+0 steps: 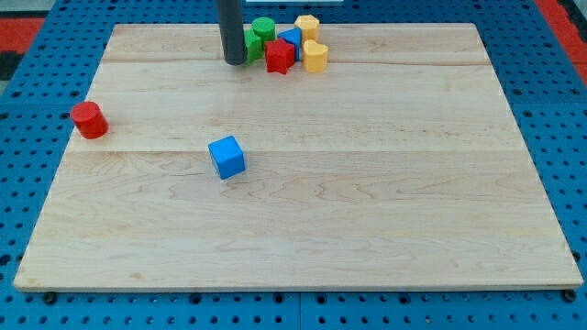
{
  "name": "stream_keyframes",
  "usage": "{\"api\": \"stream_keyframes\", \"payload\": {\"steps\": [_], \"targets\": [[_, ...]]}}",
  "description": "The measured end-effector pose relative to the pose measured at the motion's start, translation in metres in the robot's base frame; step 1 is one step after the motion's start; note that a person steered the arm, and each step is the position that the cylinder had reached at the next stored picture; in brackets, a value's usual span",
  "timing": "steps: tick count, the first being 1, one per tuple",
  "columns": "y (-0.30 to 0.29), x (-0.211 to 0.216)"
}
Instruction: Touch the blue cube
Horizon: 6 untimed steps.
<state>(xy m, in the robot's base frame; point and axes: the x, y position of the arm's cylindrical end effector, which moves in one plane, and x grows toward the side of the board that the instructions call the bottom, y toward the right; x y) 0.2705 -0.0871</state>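
Observation:
The blue cube (227, 156) lies alone on the wooden board (367, 183), left of the middle. My tip (235, 61) rests on the board near the view's top, well above the blue cube and apart from it. The tip stands just left of a cluster of blocks.
The cluster at the view's top holds a green cylinder (263, 29), a second green block (252, 42) partly hidden by the rod, a red star-shaped block (280, 56), a blue block (292, 38) and two yellow blocks (306, 25) (315, 57). A red cylinder (90, 120) stands near the left edge.

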Motion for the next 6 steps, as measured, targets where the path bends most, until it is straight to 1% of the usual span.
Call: {"api": "stream_keyframes", "payload": {"steps": [1,2,3,4,5,6], "targets": [[-0.005,0.030],[-0.027,0.095],[-0.032,0.182],[-0.024,0.247],[-0.003,0.252],[-0.022,0.238]]}}
